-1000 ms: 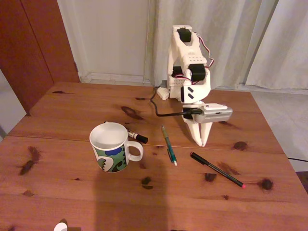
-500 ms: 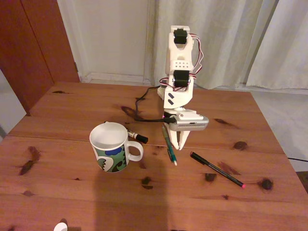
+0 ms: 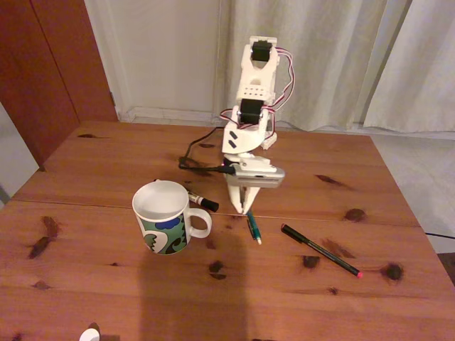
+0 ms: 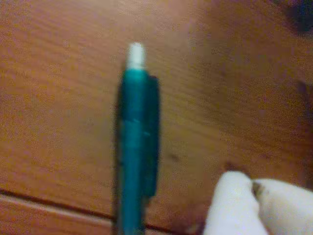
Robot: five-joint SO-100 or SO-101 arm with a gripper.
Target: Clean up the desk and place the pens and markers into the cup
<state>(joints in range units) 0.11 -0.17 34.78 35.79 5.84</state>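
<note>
In the fixed view, left of the pincer (image 3: 245,211) stands the cup (image 3: 162,216), with the marker (image 3: 202,201) between them. The pincer, its tips together and empty, points down beside the teal pen (image 3: 252,227), whose length runs away from the camera. Rightward lies the black pen (image 3: 320,250), slanting across the desk (image 3: 106,170); curtains (image 3: 334,57) hang behind. The wrist view shows the teal pen's (image 4: 137,142) white end close up, blurred.

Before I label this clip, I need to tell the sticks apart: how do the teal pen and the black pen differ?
The teal pen is teal-green with a white tip; the black pen is black with a pink-red tip. The teal pen lies right under the gripper, partly hidden by it; the black pen lies in the open to the right in the fixed view. The black pen lies more slanted. Both lie flat on the desk, outside the cup.
</note>
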